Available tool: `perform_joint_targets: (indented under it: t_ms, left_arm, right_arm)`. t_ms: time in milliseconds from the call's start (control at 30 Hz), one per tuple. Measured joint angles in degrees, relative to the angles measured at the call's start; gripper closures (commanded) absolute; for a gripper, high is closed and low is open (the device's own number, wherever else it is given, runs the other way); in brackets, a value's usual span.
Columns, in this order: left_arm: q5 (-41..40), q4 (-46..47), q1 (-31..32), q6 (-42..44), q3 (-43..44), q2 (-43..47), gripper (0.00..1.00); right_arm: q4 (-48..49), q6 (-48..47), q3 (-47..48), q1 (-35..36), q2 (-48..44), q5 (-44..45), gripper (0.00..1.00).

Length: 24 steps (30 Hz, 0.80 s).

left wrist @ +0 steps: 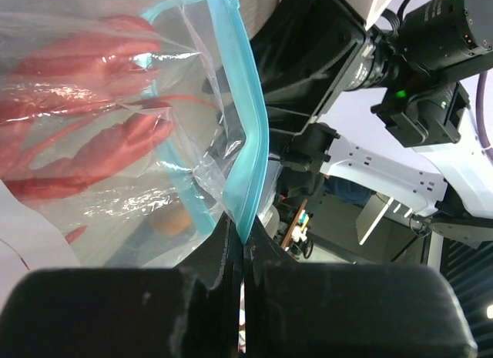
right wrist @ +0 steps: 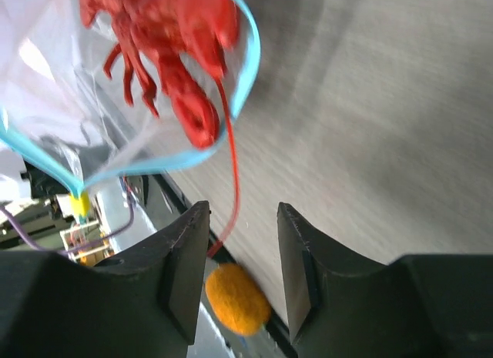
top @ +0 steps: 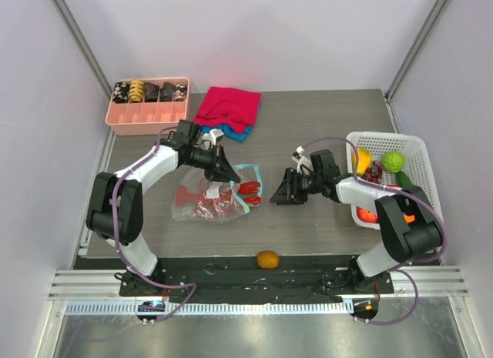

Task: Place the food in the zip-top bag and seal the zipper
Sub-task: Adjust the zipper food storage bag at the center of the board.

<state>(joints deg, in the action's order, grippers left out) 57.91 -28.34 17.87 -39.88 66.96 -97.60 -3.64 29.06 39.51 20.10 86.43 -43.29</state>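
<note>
Nearest, at the near edge of the worktop (top: pixel 323 119), about mid-width: a lone orange fruit (top: pixel 267 259), loose and outside the bag. Given by the right wrist view alone: right gripper (right wrist: pixel 240 215) with fingers standing moderately apart, nothing clamped, only the lobster's thin red feeler trailing down through the gap.

Further in, left of the worktop's middle: the zip-top bag (top: pixel 185 210), clear and crumpled, with the red lobster (top: pixel 204 200) inside, claws toward the open mouth. Given by the left wrist view alone: left gripper (left wrist: pixel 243 242) fully closed, pinching the teal zipper (left wrist: pixel 250 135) at the rim of the mouth; from overhead, that pinch hidden under the black fingers. Just right of the mouth and apart from it: the right gripper, aimed at the opening (its camera and white arm filling the background of the left wrist view).

Along the right edge: a white mesh basket (top: pixel 420 154) holding a yellow-orange fruit (top: pixel 362 159), a green fruit (top: pixel 394 161) and a red fruit (top: pixel 367 215), partly screened by the right arm.

At the far edge: a folded red cloth (top: pixel 229 104) over a blue cloth (top: pixel 231 132); in the far left corner, a pink tray (top: pixel 146 125) with black and tan patterned pieces (top: pixel 137 91).

Low on the bag in the left wrist view: a white patch, perhaps its label, lettering too blurred to read.
</note>
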Motion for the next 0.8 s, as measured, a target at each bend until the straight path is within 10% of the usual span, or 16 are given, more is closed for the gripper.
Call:
perform_joint_targets:
  t_ms: [800]
  left_arm:
    - [0.9,1.6,0.0,-1.7,0.1,0.0,1.0]
  right_arm:
    - [28.0,24.2,2.3,4.3,17.0,1.5,0.76]
